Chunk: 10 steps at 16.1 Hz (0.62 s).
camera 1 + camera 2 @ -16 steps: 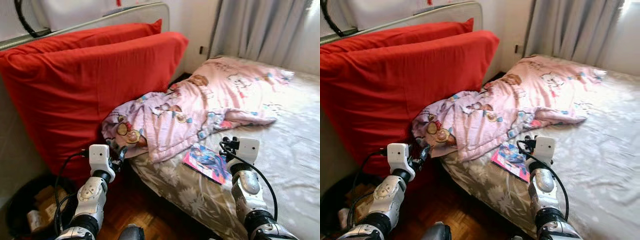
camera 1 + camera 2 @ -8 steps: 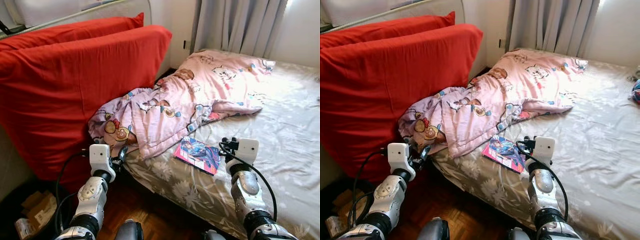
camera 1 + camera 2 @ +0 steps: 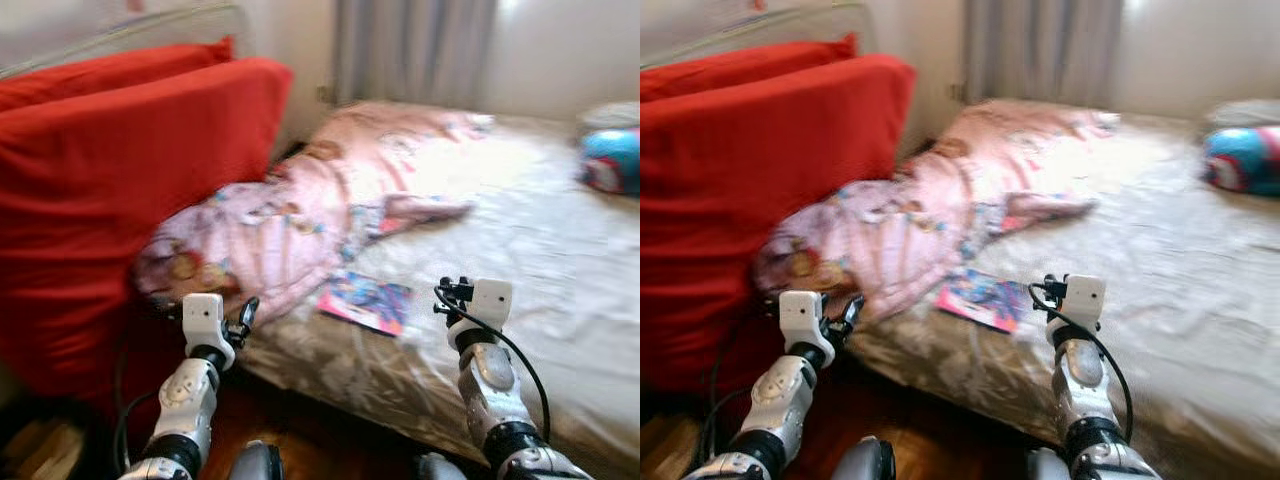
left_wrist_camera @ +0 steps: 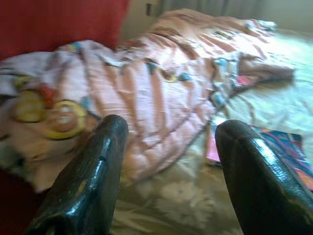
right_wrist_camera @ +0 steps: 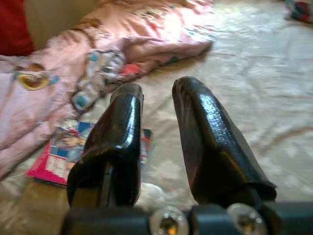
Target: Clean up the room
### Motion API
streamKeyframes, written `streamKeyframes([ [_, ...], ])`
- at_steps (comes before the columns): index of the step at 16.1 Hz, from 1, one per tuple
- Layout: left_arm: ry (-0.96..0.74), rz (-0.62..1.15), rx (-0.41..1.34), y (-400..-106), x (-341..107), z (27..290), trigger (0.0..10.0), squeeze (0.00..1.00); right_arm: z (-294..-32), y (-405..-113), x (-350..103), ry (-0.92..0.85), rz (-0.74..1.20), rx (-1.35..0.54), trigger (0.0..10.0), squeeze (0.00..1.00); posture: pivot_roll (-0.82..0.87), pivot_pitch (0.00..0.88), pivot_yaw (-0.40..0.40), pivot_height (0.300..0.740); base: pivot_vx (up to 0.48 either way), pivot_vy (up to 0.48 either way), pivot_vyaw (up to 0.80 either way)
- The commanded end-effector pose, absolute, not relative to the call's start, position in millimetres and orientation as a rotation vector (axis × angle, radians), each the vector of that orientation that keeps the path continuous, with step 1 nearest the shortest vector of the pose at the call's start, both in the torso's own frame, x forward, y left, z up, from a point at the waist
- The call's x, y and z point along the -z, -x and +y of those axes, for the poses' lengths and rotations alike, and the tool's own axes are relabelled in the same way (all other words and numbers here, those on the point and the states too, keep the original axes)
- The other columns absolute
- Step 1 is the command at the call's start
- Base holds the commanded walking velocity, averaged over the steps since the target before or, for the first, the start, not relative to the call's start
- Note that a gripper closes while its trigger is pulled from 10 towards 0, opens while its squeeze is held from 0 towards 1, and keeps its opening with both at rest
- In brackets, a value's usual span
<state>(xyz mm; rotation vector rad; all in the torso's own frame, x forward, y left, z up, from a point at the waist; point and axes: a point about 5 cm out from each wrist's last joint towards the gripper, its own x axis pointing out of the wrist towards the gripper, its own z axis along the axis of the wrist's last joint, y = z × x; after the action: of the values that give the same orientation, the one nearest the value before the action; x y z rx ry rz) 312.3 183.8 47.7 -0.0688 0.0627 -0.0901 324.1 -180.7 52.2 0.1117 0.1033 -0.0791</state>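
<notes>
You are looking at a wide bed (image 3: 560, 290) under a pale floral sheet, and everything here is placed against it. Two big red cushions (image 3: 110, 190) stand on edge against its near left side, one behind the other, reaching well above the mattress. A crumpled pink cartoon-print blanket (image 3: 300, 215) lies across the bed's left part, from the far corner by the grey curtains (image 3: 415, 50) down to the near left edge, where its bunched end touches the front cushion. At the bed's far right sits a blue and red rounded soft thing (image 3: 612, 160), too blurred to name. A thin, brightly coloured picture book (image 3: 365, 300) lies flat on the sheet near the bed's front edge, just beside the blanket's lower hem.

Your left gripper (image 4: 168, 161) is held off the bed's near left corner, over the dark wooden floor (image 3: 320, 445), pointing at the blanket's bunched end; its jaws are spread wide and carry nothing. Your right gripper (image 5: 156, 127) hangs over the bed's front edge, just right of the book, with jaws parted by a narrow gap and empty.
</notes>
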Motion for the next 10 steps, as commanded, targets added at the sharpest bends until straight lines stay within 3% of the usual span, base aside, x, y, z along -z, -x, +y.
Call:
streamKeyframes([
  [1,0.065,0.056,0.089,-313.0,-49.7,184.8,10.0,0.0,-178.8,-325.8,-54.8,-0.117,0.092,0.068,10.0,0.0,-0.02,0.0,0.034,0.627,0.0,0.0,0.0],
  [7,0.067,0.054,0.083,-314.5,-51.4,184.0,10.0,0.0,-179.7,-320.7,-45.2,-0.095,0.138,0.051,10.0,0.0,-0.02,0.0,0.033,0.627,0.0,0.0,0.0],
  [10,0.07,0.049,0.087,-315.5,-52.9,182.7,10.0,0.0,-177.3,-318.7,-43.5,-0.116,0.132,0.018,10.0,0.0,-0.02,0.0,0.033,0.627,0.0,0.0,0.72],
])
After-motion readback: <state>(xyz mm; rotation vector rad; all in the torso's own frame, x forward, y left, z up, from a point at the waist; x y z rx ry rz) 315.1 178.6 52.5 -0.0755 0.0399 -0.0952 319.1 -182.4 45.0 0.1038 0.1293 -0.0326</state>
